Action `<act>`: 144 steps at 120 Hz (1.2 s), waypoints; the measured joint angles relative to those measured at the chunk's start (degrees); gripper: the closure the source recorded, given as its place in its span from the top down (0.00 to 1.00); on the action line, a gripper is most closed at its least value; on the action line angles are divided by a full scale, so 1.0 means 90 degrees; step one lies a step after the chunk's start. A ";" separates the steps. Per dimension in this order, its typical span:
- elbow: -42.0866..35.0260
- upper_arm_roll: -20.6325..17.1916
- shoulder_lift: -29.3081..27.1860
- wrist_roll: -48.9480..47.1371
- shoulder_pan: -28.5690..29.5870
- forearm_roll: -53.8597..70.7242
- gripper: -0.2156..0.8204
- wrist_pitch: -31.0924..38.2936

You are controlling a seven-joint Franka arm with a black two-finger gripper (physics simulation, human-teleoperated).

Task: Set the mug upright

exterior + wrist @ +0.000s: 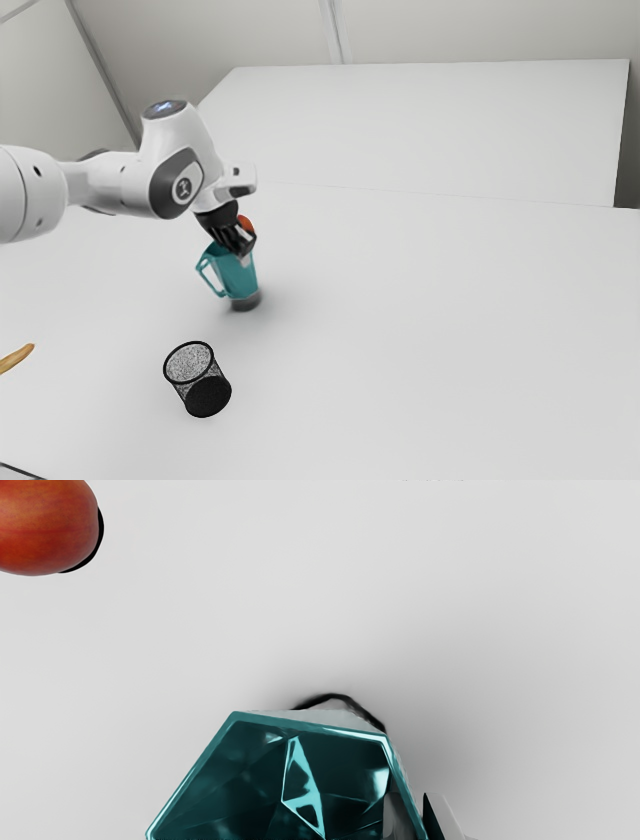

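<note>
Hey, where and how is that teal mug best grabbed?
Probably by the rim on the side away from the handle, coming from above. The mug has its mouth facing up and a thin wall, so the gripper can straddle that, one finger inside, one outside.

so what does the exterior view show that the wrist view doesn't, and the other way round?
Exterior view: the white arm, the black mesh cup, a yellow-brown item at that view's left edge.
Wrist view: down into the teal mug, plus a dark trace at the edge, too little to name.
Both: the mug, the red fruit, the claw, the white table.
</note>
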 joint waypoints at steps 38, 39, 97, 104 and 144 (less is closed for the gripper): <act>-0.0351 -0.0002 0.0146 -0.0486 -0.0056 0.0015 0.07 0.0683; -0.0353 -0.0002 0.0146 -0.0493 -0.0057 0.0012 0.07 0.0694; 0.0145 -0.0156 -0.0480 -0.0720 -0.0081 -0.0267 0.71 0.0323; 0.0632 -0.0135 -0.0519 -0.0733 -0.0153 -0.0390 0.73 -0.0120; 0.2842 0.0088 -0.0501 -0.0786 -0.0260 -0.0567 0.78 -0.2799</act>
